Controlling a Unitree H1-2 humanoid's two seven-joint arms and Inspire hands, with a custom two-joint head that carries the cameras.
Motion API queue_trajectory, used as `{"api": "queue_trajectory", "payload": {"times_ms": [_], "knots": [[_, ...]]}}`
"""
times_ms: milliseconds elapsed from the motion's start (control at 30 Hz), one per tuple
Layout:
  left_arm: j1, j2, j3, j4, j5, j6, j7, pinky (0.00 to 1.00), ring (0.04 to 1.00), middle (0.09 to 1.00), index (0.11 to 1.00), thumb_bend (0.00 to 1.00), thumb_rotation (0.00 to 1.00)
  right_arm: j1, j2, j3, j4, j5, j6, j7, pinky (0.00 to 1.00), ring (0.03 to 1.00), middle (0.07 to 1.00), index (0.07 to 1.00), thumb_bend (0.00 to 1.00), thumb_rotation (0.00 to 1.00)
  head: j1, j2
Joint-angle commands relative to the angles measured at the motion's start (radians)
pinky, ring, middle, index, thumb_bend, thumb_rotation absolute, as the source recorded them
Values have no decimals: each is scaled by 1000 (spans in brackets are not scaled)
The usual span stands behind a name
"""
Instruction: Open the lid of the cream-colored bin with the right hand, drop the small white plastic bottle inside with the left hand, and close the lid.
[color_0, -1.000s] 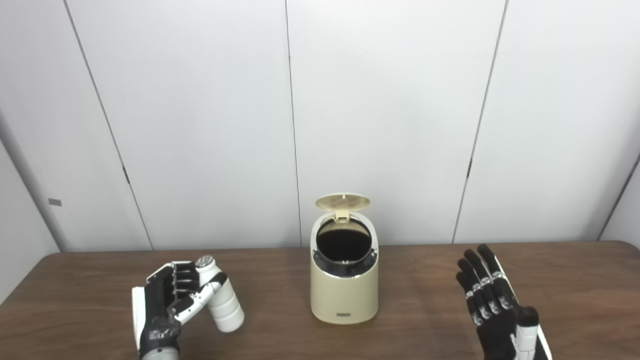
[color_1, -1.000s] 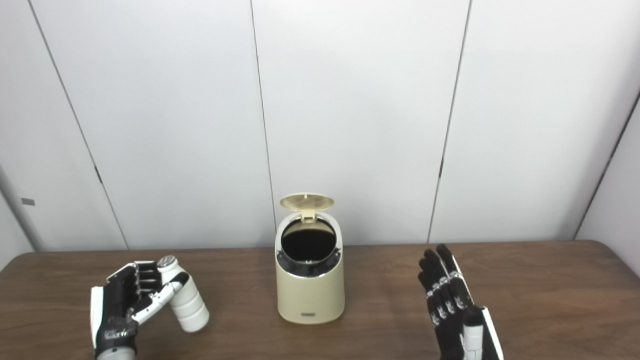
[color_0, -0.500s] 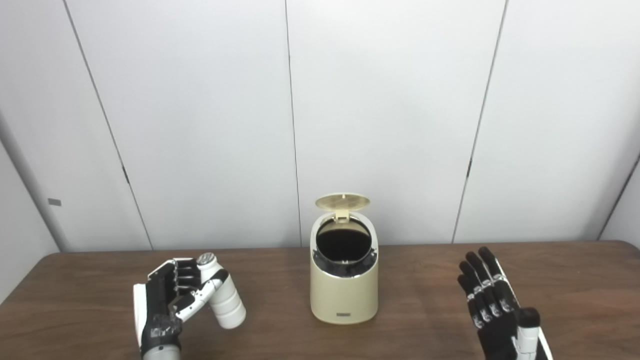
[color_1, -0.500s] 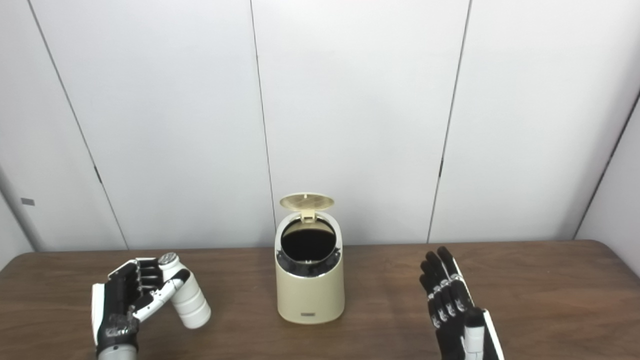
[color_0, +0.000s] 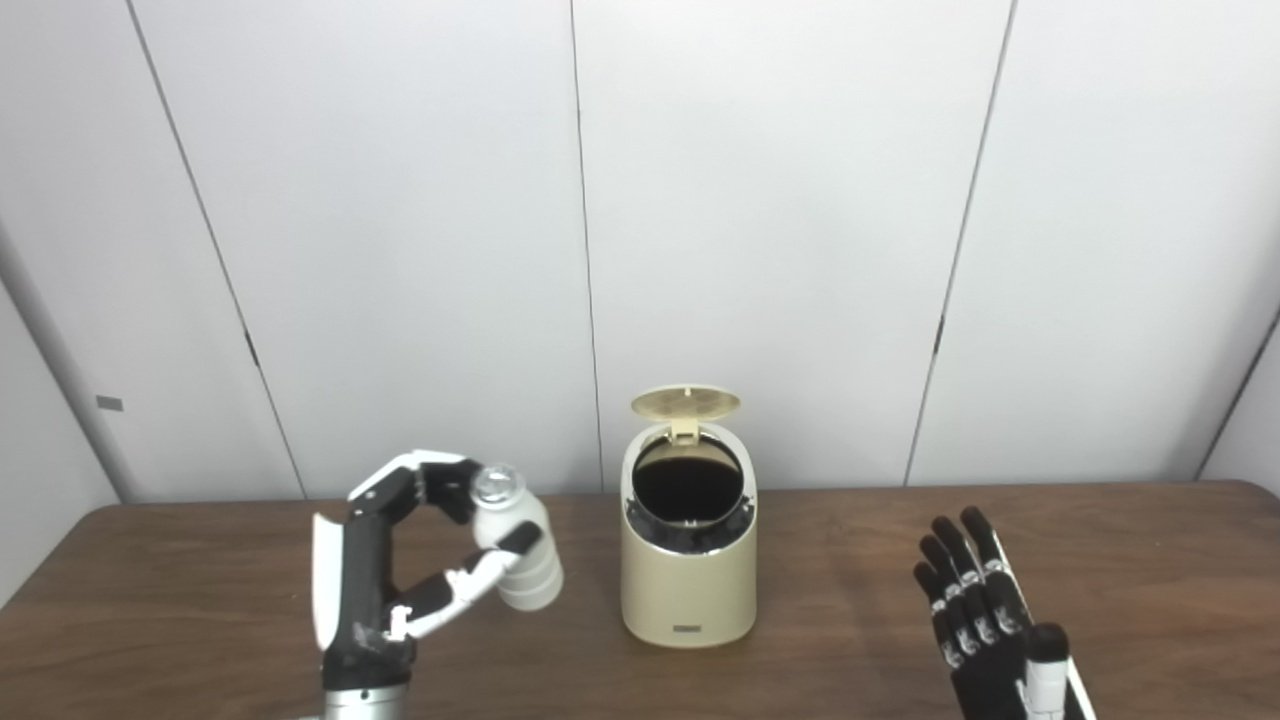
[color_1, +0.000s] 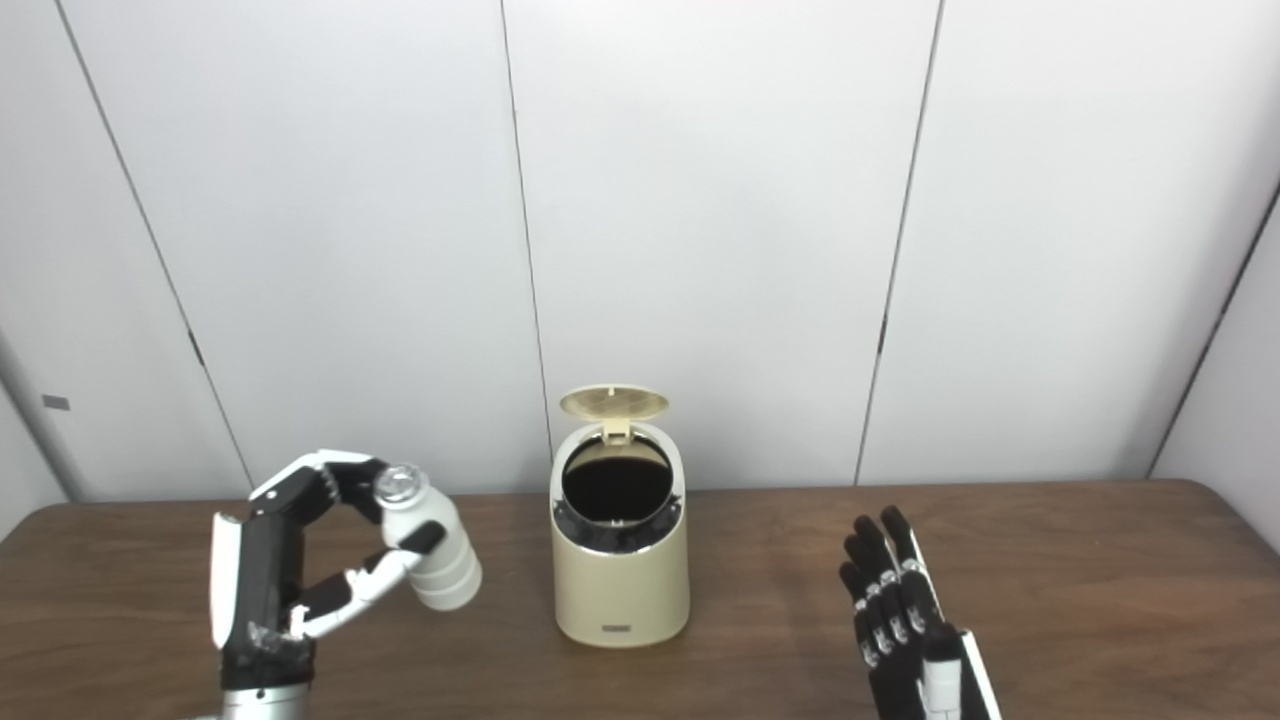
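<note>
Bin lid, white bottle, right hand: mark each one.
bin lid (color_0: 686, 402), left eye view, ribbed underside.
white bottle (color_0: 520, 560), left eye view, ribbed body.
right hand (color_1: 905, 620), right eye view, back of the fingers.

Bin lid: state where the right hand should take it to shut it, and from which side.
Take the lid by its free upper edge, from above and behind. It stands upright on a rear hinge over the bin, so the open right hand probably only needs to tip it forward.
</note>
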Motion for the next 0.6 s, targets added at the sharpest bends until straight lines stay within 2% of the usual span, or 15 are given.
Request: {"api": "queue_trajectory", "payload": {"times_ms": [0,167,367,567], "knots": [[-53,22,-36,-48,24,-26,40,377,444,480,500,503,0,-24,6,-7,-9,11,-40,10,989,973,958,991,948,821,0,-1],[-104,56,-130,-66,82,-26,96,377,458,496,471,504,0,-24,10,-11,-1,3,-47,5,987,972,959,996,932,835,-5,-7],[-163,73,-226,-55,143,-26,154,339,444,500,477,504,0,-18,15,-15,-1,5,-57,10,999,981,967,998,903,826,-15,-12],[-224,131,-331,-15,262,-26,277,311,424,493,494,504,0,-20,16,-15,-1,-12,-78,8,1000,974,962,976,861,845,-23,-19]]}}
